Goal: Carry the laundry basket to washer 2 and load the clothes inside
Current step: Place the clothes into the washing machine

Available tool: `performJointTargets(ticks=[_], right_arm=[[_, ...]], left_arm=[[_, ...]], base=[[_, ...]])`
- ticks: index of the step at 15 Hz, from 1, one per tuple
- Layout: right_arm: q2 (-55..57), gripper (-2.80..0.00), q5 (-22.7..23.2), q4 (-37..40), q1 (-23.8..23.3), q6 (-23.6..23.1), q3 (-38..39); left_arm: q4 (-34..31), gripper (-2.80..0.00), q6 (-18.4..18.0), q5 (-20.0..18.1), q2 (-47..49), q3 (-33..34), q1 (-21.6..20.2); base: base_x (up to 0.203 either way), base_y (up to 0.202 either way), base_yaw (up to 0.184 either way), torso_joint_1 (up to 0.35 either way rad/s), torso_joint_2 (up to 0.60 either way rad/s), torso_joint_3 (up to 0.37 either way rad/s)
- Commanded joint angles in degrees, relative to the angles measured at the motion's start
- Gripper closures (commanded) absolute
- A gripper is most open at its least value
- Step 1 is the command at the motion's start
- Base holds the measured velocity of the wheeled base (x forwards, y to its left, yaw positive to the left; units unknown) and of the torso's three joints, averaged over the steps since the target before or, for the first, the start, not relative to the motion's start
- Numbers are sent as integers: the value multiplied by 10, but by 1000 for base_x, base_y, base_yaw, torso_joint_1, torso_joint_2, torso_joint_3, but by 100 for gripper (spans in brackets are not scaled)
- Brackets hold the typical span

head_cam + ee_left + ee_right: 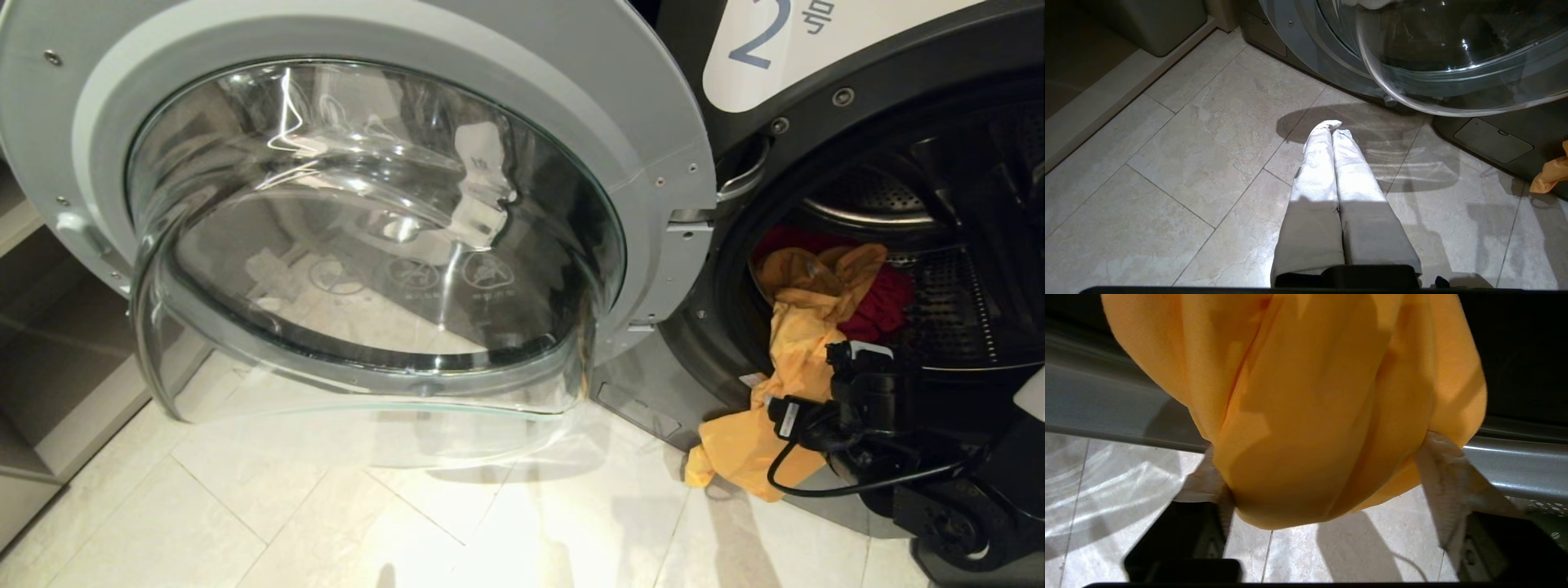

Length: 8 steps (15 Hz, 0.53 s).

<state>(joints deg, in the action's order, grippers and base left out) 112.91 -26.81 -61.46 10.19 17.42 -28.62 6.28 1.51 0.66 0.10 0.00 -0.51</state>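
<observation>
My right gripper [1323, 473] sits low at the mouth of washer 2 [841, 65], its fingers [1447, 477] spread wide on either side of a hanging fold of the yellow garment [804, 343]. The cloth bulges between them and touches both, but I cannot tell whether it is pinched yet. The risk, as I judge it: that garment is draped out over the door sill, its lower end almost on the floor tiles [326, 523]. If I close on too thin a fold, or lift without pushing inward, it could slide out and perhaps drag the pink-red garment [878, 302] with it. Deeper in, the red piece lies in the drum. My left gripper [1333, 134] hangs closed and empty over the floor, near the open door [367, 229].
</observation>
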Motion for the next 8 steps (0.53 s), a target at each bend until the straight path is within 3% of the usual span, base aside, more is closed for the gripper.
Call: performJointTargets(ticks=[1,8], right_arm=[[5,0,-1,-5,1,1,-1],[-39,0,0,-2,1,-11,39]], left_arm=[[0,0,1,0,0,23,0],[0,0,0,0,0,23,0]], base=[[0,0,0,0,0,0],[0,0,0,0,0,0]])
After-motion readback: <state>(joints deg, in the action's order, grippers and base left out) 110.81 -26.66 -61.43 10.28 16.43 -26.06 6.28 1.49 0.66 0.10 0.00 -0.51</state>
